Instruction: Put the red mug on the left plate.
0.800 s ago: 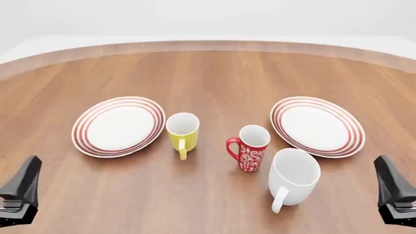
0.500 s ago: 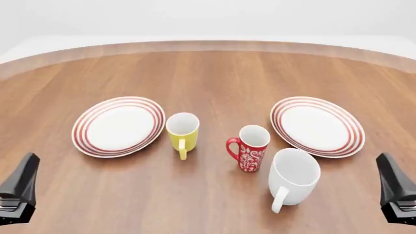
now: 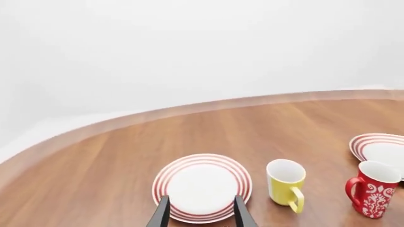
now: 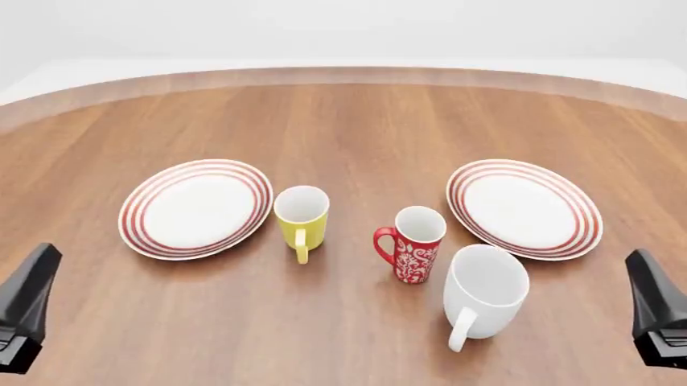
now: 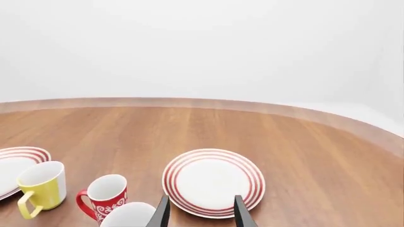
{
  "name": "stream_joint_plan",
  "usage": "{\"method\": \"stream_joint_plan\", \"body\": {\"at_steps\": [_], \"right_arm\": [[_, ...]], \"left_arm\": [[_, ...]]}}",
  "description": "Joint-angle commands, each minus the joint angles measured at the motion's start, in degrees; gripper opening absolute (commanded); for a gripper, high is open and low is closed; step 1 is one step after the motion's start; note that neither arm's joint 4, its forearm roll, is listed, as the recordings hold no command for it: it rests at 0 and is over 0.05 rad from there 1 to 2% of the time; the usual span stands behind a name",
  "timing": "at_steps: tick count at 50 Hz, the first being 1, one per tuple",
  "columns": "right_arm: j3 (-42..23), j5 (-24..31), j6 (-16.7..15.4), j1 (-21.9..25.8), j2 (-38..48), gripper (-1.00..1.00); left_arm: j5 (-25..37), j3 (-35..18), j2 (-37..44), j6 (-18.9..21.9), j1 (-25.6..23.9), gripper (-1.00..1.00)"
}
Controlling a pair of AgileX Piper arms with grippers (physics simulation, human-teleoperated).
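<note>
**Still apart: mug and plate**

Right now your red mug [image 4: 413, 246] stands mid-table between the yellow mug [image 4: 302, 215] and white mug [image 4: 483, 291], well right of the left plate [image 4: 195, 207]. Both your left gripper [image 3: 200, 213] and right gripper [image 5: 200, 213] are spread, holding nothing.

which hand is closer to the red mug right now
Right. The right hand sits at the table's near right corner, past the white mug; the left hand is farther from the red mug.

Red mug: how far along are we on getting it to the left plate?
Nothing is done yet. The red mug stands upright on the table between the yellow mug and the white mug, apart from the left plate, which is bare. Both grippers, left and right, are open and hold nothing. Reaching, grasping, carrying and placing remain.
</note>
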Motion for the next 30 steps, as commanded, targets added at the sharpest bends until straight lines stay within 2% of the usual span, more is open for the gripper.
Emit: {"method": "stream_joint_plan", "body": {"at_steps": [1,4,9,15,20,24,30], "right_arm": [[0.3,-0.1,-0.3,0.0,0.0,1.00],[-0.3,0.5,-0.4,0.1,0.0,1.00],[-0.2,0.4,-0.5,0.2,0.0,1.00],[0.0,0.3,-0.8,0.3,0.0,1.00],[0.1,0.3,-1.0,0.4,0.0,1.00],[0.1,0.2,-1.2,0.5,0.0,1.00],[0.1,0.2,-1.3,0.7,0.0,1.00]], "left_arm": [[4.6,-2.9,0.0,2.8,-5.3,1.00],[5.2,-2.5,0.1,3.5,-8.5,1.00],[3.0,-2.7,2.6,4.8,-10.4,1.00],[-6.4,-2.9,13.6,6.4,-14.2,1.00],[-12.2,-2.5,19.4,7.8,-14.7,1.00],[-19.3,-2.5,27.4,8.4,-15.9,1.00],[-23.2,-4.1,32.7,8.6,-18.1,1.00]]}}
